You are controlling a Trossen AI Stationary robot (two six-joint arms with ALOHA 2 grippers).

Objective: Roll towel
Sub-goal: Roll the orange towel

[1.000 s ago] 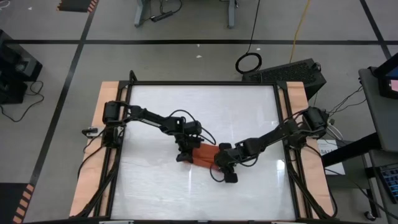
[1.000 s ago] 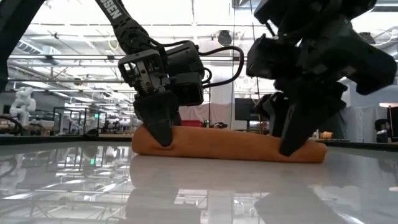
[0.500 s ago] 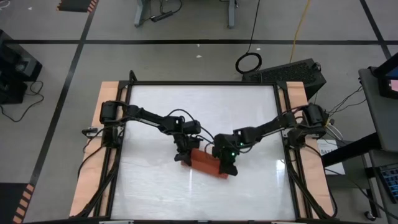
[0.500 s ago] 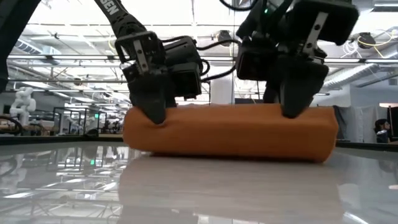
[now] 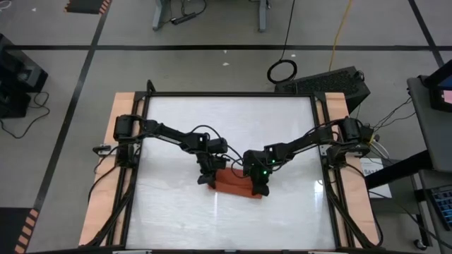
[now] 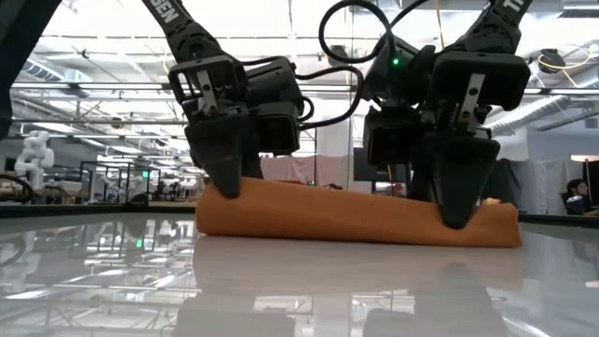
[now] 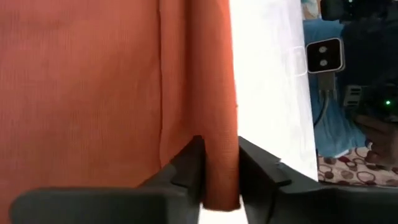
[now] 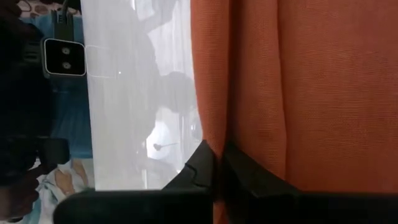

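The rust-orange towel (image 5: 233, 185) lies folded into a long low bundle (image 6: 356, 217) at the middle of the white table (image 5: 169, 127), its underside on the tabletop. My left gripper (image 5: 207, 176) stands over its left end (image 6: 225, 187) and is slightly open around cloth there. My right gripper (image 5: 258, 186) stands over its right end (image 6: 459, 213), shut on cloth. Both slant down onto the towel from the far side. Each wrist view is filled by orange cloth with white tabletop beside it. My left gripper has a raised strip along the towel's edge (image 7: 221, 168) between its two fingers, at the left end. The fingers (image 7: 193, 165) slant down from above. The towel rests on the table. My right gripper pinches a thin fold at the towel's edge (image 8: 219, 146) between its nearly closed fingers (image 8: 202, 163), at the right end. It slants down from above. The cloth lies on the table below it, slack.
The white tabletop has free room on all sides of the towel. Wooden side rails (image 5: 106, 169) and black frame bars (image 5: 321, 141) border the table. In the low view, the room's shelving and equipment stand behind the table.
My right gripper has swung from the towel's near side toward the far edge, over the towel's right end, turning as it went, and has taken hold of cloth there. The towel bulged up into a thicker bundle, then sank to a lower, sloping shape.
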